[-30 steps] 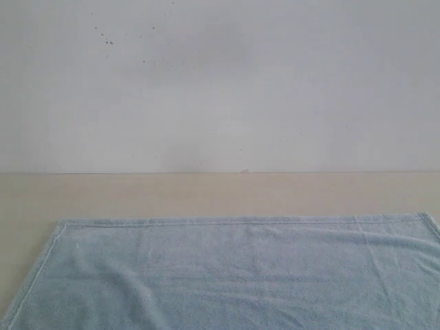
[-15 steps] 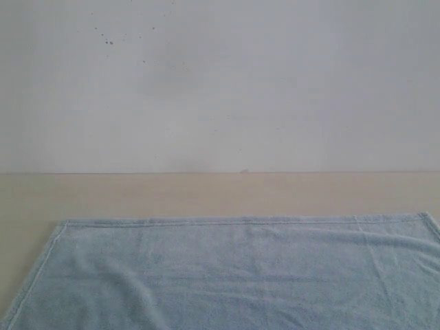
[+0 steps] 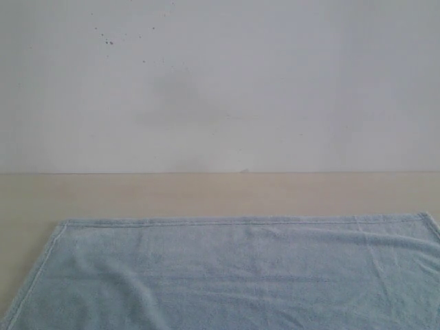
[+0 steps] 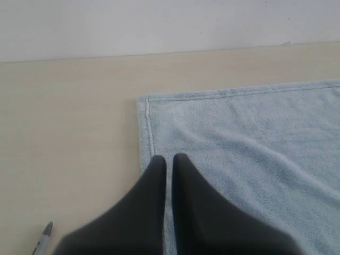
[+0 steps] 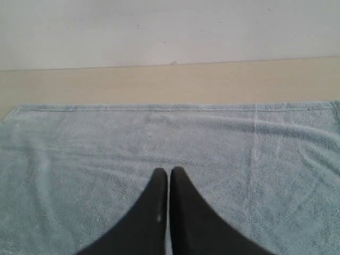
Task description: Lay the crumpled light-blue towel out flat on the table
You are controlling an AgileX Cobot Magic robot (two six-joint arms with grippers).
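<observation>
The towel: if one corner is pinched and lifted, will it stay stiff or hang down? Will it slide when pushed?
Probably floppy: the towel shows soft ripples on the table, so a lifted corner would likely hang. Its fluffy pile looks light; a push may bunch it rather than slide it.

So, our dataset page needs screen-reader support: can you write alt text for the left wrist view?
The left gripper, dark fingers almost touching, is over the side hem of a pale blue towel spread mostly smooth on a beige table. A small pen-like object lies on the bare table.
</observation>
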